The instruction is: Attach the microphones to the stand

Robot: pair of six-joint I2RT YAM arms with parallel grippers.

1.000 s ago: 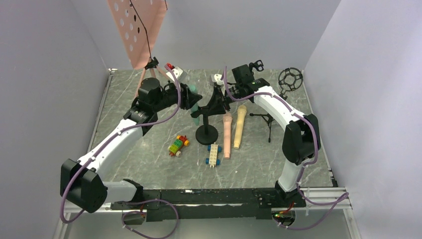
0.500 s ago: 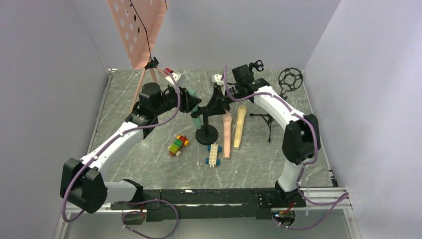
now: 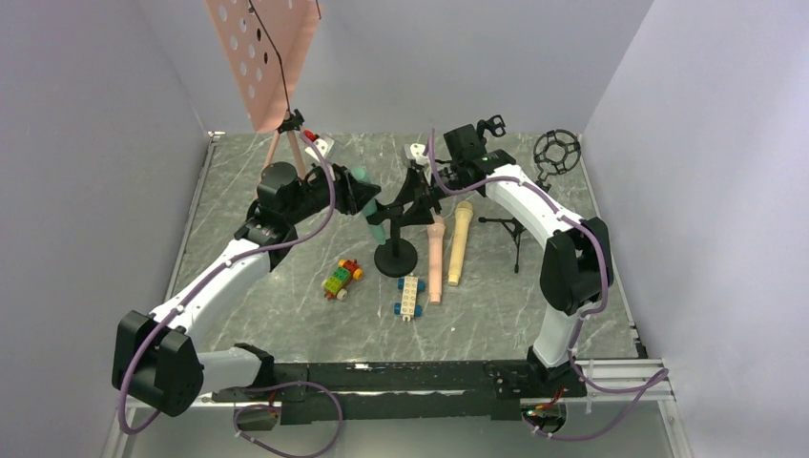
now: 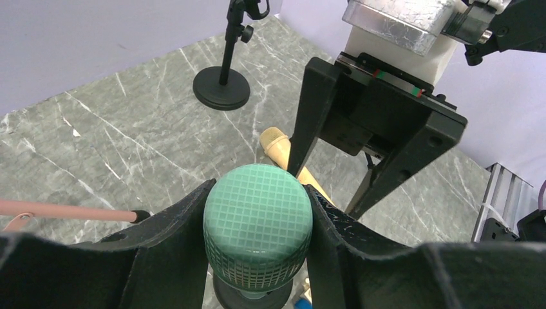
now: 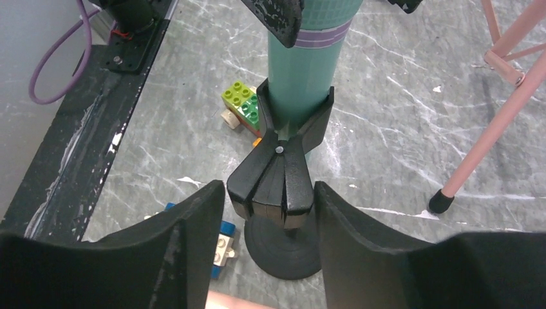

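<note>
**Green Microphone Met the Stand's Clip as Two Claws Closed In**

The left claw (image 4: 259, 190) was clamped around the gridded head of the mint green microphone (image 4: 257, 235), one finger on each side. It held the microphone above the middle of the marbled tabletop (image 3: 286, 305). Seen from the right wrist, the microphone's shaft stood inside the forked black clip (image 5: 283, 161) at the top of the stand (image 3: 396, 258), whose round base sat on the tabletop.

The right claw (image 5: 269, 188) straddled that clip, with a finger close against each flank. Whether the fingers pressed on the clip or stood just clear of it could not be told.

The salmon pink microphone (image 3: 435, 262) and the pale tan-yellow microphone (image 3: 459, 243) lay side by side on the tabletop just right of the stand's base, heads toward the far wall.

Two toy-brick cars rested near the base. One (image 3: 342, 278) was on its left and the other (image 3: 410, 296) in front of it, beside the pink microphone's lower end.
</note>
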